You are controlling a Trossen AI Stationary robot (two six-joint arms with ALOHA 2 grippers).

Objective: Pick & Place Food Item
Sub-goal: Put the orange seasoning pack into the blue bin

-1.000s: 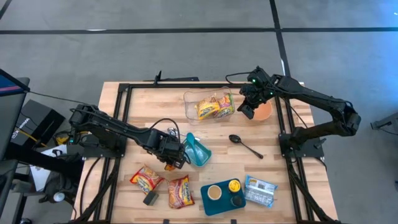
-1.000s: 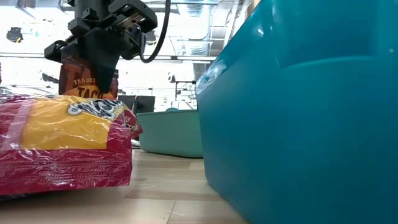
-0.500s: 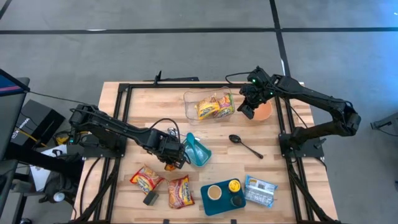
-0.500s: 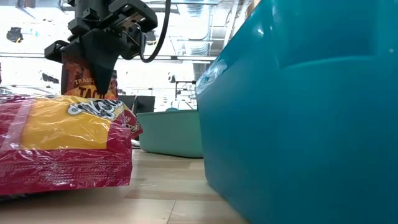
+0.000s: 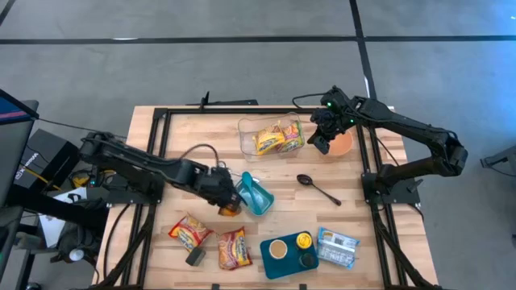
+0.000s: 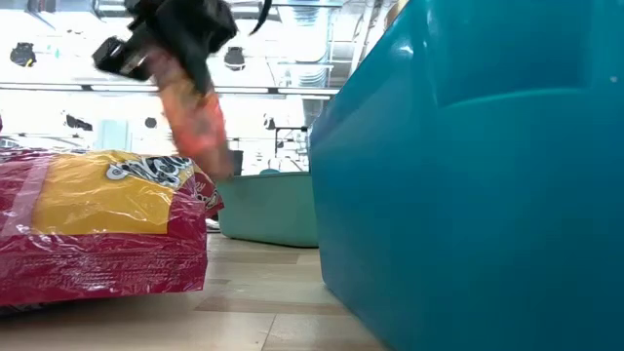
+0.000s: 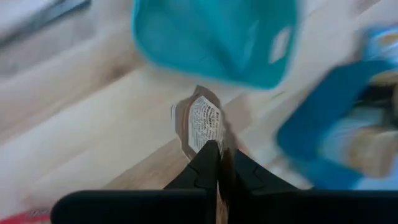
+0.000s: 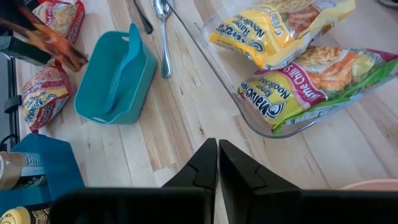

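Left gripper (image 5: 226,206) is clamped on a small orange-brown food packet (image 5: 230,209), pinching it by one edge; packet hangs clear of the counter (image 5: 201,133), just beside the teal scoop-shaped container (image 5: 256,194). Left wrist view shows the fingers (image 7: 208,163) tight together on the packet (image 7: 202,122) with its printed label facing the camera. Low view shows it dangling, tilted, above the red-and-yellow noodle pack (image 6: 97,229). Handling guess: light, thin, floppy pouch with crinkly film, so it will swing and could slip out of an edge pinch if moved fast; a grip deeper into the body, or across the sealed seam, would hold better. Not fragile, though the contents may crush. Likely target is the clear tray (image 5: 244,131) at the back, which already holds two noodle packs (image 5: 277,138). Right gripper (image 5: 320,139) is closed on nothing, hovering between that tray and the orange bowl (image 5: 343,144); it may crowd the drop zone.
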